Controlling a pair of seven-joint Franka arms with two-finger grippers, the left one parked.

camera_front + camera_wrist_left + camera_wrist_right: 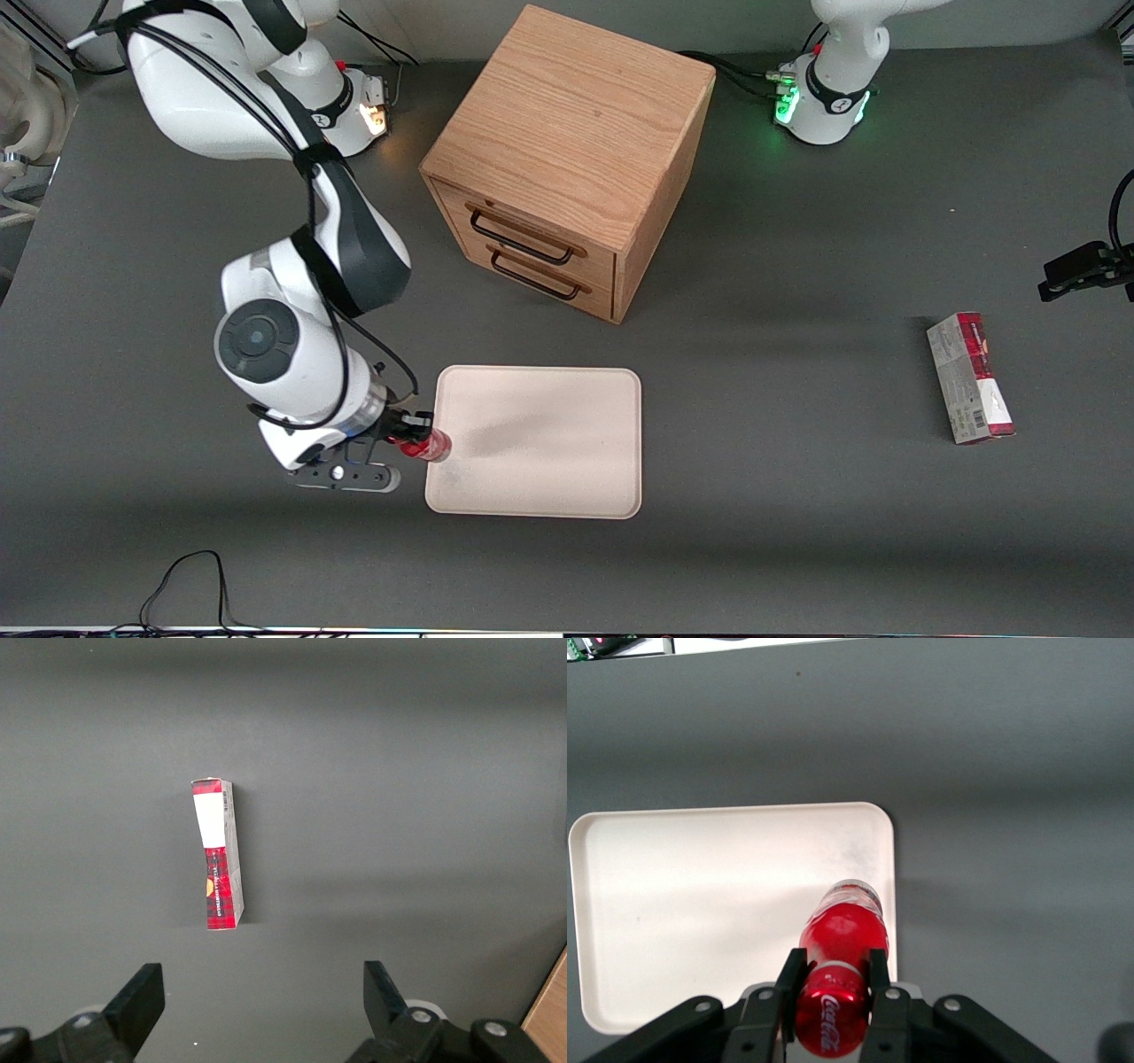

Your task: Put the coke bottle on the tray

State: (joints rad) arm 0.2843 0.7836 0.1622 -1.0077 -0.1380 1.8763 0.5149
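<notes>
the end effector (833, 979) is clamped on the bottle (840, 979), one finger on each side of its body, so the bottle hangs above the tray (567, 478) rather than resting on it. in the front view the bottle (425, 445) sits just over the tray's rim on the edge toward the working arm, barely inside. that grip looks meant for carrying it inward; letting go here risks the bottle catching the raised rim and tipping or rolling off onto the surface (797, 532). the tray's whole middle is bare, giving plenty of room to move further in. the cabinet (567, 159) stands farther from the camera, apart from the tray, and the carton (970, 377) lies well away toward the parked arm's end.
</notes>
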